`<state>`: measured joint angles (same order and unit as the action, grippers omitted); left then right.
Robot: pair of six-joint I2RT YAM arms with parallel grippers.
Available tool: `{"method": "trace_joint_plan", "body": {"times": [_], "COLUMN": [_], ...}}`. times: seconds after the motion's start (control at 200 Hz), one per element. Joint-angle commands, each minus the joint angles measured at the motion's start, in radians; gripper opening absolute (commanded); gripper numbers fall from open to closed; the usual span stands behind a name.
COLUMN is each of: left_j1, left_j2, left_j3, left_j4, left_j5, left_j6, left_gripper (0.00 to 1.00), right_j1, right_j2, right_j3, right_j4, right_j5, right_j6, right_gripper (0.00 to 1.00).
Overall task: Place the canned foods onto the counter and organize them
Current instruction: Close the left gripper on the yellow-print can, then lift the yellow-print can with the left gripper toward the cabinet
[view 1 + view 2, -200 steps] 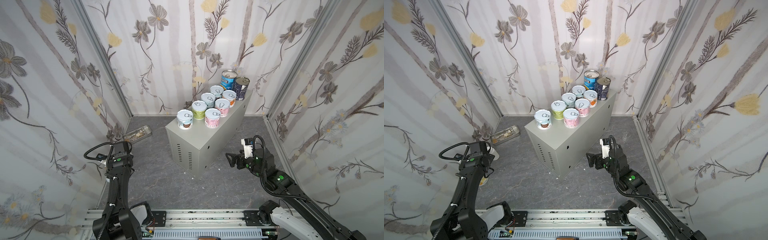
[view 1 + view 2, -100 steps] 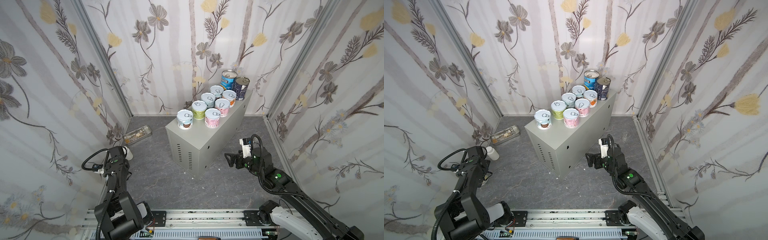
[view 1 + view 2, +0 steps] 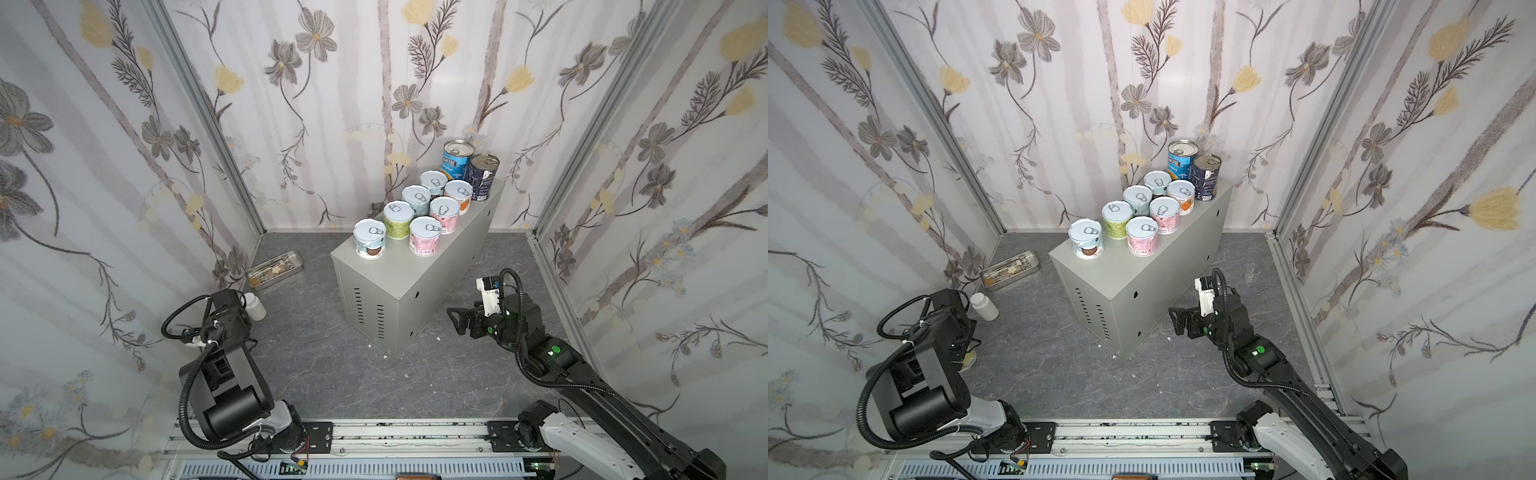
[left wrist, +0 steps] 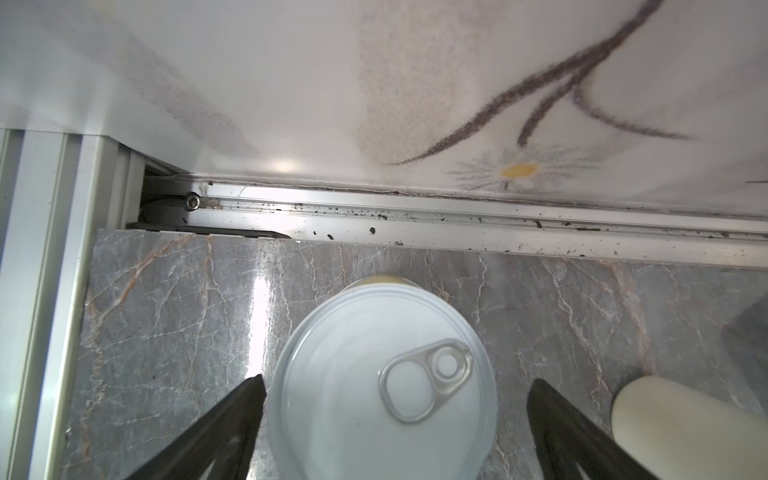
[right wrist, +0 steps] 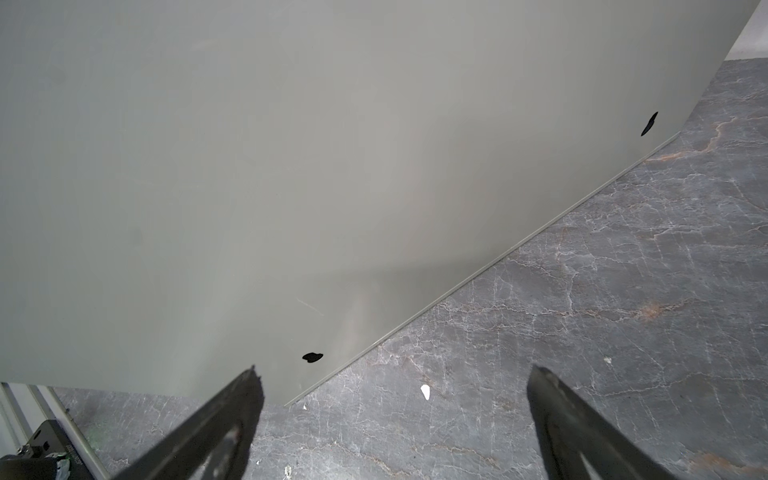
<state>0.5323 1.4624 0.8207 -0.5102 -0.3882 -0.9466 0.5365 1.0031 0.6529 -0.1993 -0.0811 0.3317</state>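
Can standing upright on floor, axis vertical, lid facing up, left gripper straddling it, fingers spread wide. Right gripper gaping, empty, facing counter side. Other cans standing upright atop counter, its long axis running toward back wall.

Seven short cans are standing in two rows on the counter, two taller tins standing behind them. Left of the counter a tray is lying on the floor; nearer, a bottle is resting beside an eighth can.
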Motion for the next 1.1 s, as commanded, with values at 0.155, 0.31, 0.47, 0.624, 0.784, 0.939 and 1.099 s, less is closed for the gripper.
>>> {"method": "trace_joint_plan", "body": {"times": [0.155,0.31,0.47,0.624,0.784,0.939,1.099], "left_j1": [0.004,0.004,0.003,0.004,0.005,0.007,0.006], "left_j2": [0.079,0.121,0.147,0.164,0.141,0.095,0.051], "left_j3": [0.03,0.041,0.04,0.041,0.03,0.021,0.004], "left_j4": [0.013,0.012,0.012,0.012,0.009,0.005,0.006], "left_j5": [-0.011,-0.004,-0.01,-0.014,-0.02,-0.024,-0.018], "left_j6": [-0.053,-0.07,-0.082,-0.081,-0.073,-0.057,-0.031], "left_gripper": [1.0,1.0,0.98,0.94,0.8,0.72,0.63], "right_j1": [0.0,0.0,0.0,0.0,0.0,-0.001,-0.001], "right_j2": [0.033,0.045,0.046,0.044,0.037,0.023,0.009], "right_j3": [-0.004,-0.002,-0.002,-0.004,-0.005,-0.009,-0.02], "right_j4": [0.067,0.072,0.075,0.074,0.075,0.077,0.083], "right_j5": [-0.032,-0.044,-0.049,-0.061,-0.068,-0.073,-0.078], "right_j6": [0.001,-0.002,-0.005,-0.01,-0.01,-0.01,-0.01], "right_gripper": [0.99,0.99,0.99,0.99,0.99,0.98,0.98]}}
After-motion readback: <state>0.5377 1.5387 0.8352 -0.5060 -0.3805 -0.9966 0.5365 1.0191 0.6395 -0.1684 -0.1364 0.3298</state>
